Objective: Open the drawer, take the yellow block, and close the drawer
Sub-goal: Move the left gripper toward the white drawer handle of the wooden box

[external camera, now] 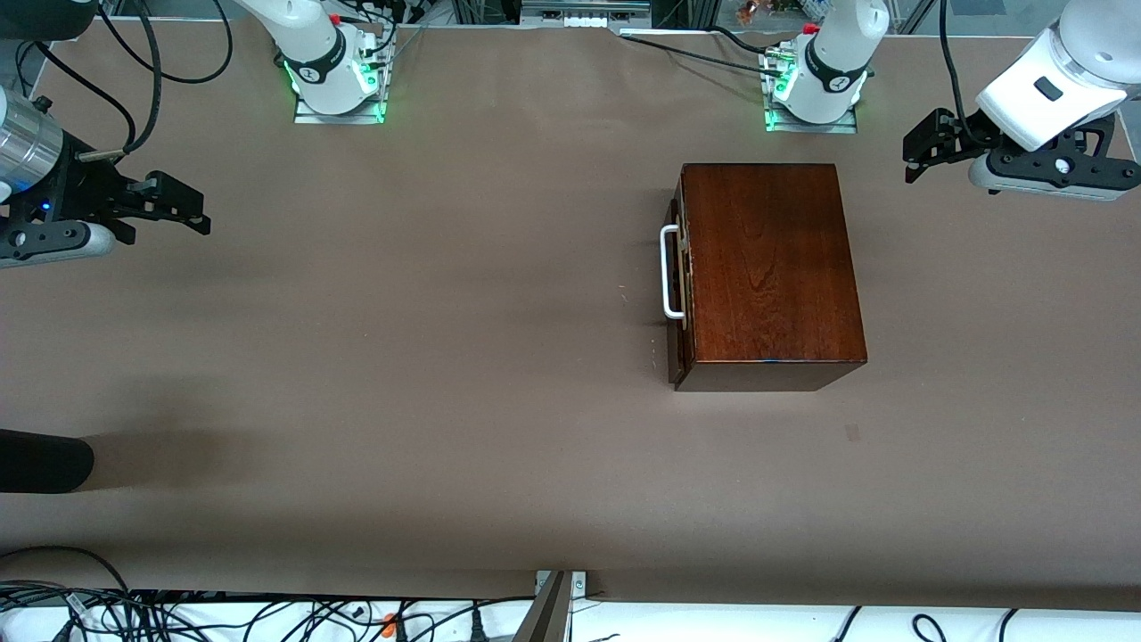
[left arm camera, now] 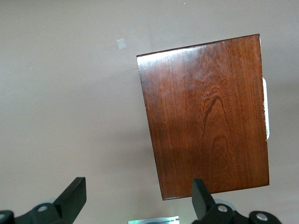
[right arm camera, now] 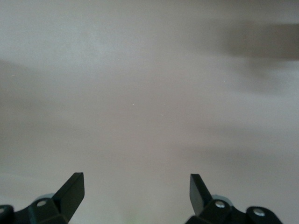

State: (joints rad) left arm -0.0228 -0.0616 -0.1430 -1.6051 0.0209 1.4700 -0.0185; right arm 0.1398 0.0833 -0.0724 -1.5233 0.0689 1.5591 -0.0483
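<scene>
The drawer (external camera: 676, 267) is seen fully pushed into its dark reddish-brown wooden box (external camera: 767, 267); only the dark front and the white loop handle (external camera: 669, 272) are exposed. The handle is turned toward the right arm's end of the counter (external camera: 401, 357), so a pull along the counter toward that end would be required to slide the tray out. The yellow block is not visible in any view; it is judged to lie inside the closed drawer. No step of the task is judged to have been done.

In the left wrist view the box top (left arm camera: 205, 116) is looked down on, with a sliver of the handle (left arm camera: 265, 109) showing past one edge.

The left tool (external camera: 923, 152) is held in the air over bare counter at the left arm's end, well apart from the box, fingers spread wide with nothing between them (left arm camera: 135, 198). The right tool (external camera: 183, 205) is held over bare counter at the right arm's end, well apart from the handle, fingers likewise spread and empty (right arm camera: 135, 193); only counter is seen below it.

Both arms are judged to be parked clear of the box. As the handle faces the right arm, that arm is judged the better placed for the pull.

A dark rounded object (external camera: 45, 461) intrudes at the counter's edge, nearer to the front camera; it cannot be identified.
</scene>
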